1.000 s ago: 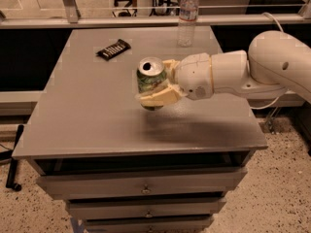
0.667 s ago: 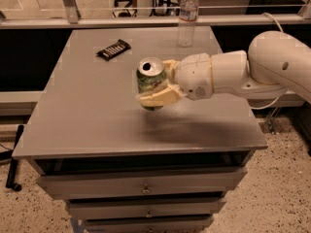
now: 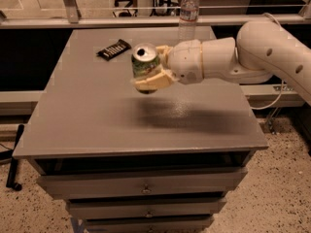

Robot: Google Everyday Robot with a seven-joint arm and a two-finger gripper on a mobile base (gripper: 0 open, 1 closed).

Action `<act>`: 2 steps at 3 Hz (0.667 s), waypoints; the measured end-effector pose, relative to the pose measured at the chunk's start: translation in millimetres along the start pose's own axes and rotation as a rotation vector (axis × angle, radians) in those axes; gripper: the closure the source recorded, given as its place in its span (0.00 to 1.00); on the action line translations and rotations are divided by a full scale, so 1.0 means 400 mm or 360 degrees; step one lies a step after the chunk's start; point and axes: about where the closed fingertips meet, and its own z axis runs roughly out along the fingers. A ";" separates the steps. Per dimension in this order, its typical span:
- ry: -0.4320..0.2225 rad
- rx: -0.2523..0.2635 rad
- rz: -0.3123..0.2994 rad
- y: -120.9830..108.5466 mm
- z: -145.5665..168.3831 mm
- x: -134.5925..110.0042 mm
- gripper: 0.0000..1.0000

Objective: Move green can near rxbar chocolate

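Although the green can (image 3: 144,61) hung clear of the table (image 3: 87,125), the gripper (image 3: 154,68) held it with jaws closed on its sides. The rxbar chocolate (image 3: 113,49) lay flat at ten o'clock from it, near but apart. The can looked light, thin-walled and slick, so a gentle squeeze at mid-body seemed wise. Its far side was hidden behind the gripper; whether it held liquid could not be told.

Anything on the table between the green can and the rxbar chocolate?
No. In the camera view, only bare tabletop lies between the green can, held aloft in the gripper, and the rxbar chocolate.
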 end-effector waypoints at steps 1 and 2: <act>-0.0009 0.0013 -0.0091 -0.099 0.043 -0.023 1.00; 0.0008 0.0029 -0.0153 -0.204 0.116 -0.041 1.00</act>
